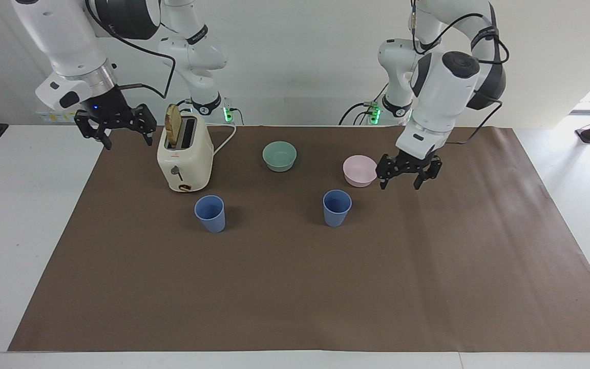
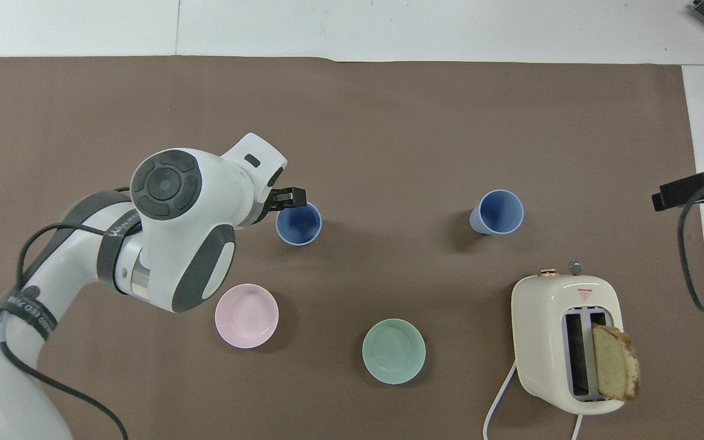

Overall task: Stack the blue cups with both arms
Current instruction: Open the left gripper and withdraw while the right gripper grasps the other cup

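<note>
The left gripper (image 1: 408, 172) is held in the air with its jaws spread and empty. One blue cup (image 1: 337, 207) stands upright on the mat below and apart from those jaws. The second blue cup (image 1: 210, 213) stands by the toaster (image 1: 185, 155). The right gripper (image 1: 119, 129) is seen released, raised beside the toaster.

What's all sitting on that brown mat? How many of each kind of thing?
Blue cups: 2
Bowls: 2, a mint-green bowl and a pink bowl
Toaster: 1
Slice of bread in the toaster: 1
Total: 6
</note>
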Controlling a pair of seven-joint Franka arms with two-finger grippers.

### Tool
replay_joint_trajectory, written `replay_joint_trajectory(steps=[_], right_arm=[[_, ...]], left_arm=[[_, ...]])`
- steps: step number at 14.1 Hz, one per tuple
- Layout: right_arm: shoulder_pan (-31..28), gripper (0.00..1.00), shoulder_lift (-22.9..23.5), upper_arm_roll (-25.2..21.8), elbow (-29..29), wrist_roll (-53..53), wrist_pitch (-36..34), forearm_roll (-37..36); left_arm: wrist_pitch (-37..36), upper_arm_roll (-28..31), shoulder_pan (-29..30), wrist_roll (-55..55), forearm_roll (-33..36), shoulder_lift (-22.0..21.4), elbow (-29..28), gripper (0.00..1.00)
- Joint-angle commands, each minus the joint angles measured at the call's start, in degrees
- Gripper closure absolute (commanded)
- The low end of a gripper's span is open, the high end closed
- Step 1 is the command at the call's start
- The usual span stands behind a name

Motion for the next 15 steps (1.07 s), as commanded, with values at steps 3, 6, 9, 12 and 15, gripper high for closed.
replay_joint_trajectory(steps=[3,6,9,12,15], right_arm=[[4.9,0.00,3.5,0.3,-5.9,6.4,9.8,0.8],[6.8,0.00,9.3,0.3,-6.4,7.3,16.4,0.8],[7.3,0.00,12.1,0.3,-9.2,8.1,21.1,0.8],[7.2,0.00,13.8,0.3,-12.3,7.8,24.9,0.8],[7.2,0.00,14.7,0.3,-15.0,7.7,26.7,0.8]], left_arm=[[-11.1,-0.3,7.2,10.2,0.4,1.3,10.4,0.00],[-16.9,-0.2,10.2,14.3,0.7,1.2,15.4,0.00],[-23.0,-0.1,11.4,15.4,0.7,0.4,17.2,0.00],[-24.6,-0.2,12.1,16.9,0.7,-1.1,16.7,0.00],[-27.7,-0.2,12.5,17.1,1.9,-1.9,16.6,0.00]])
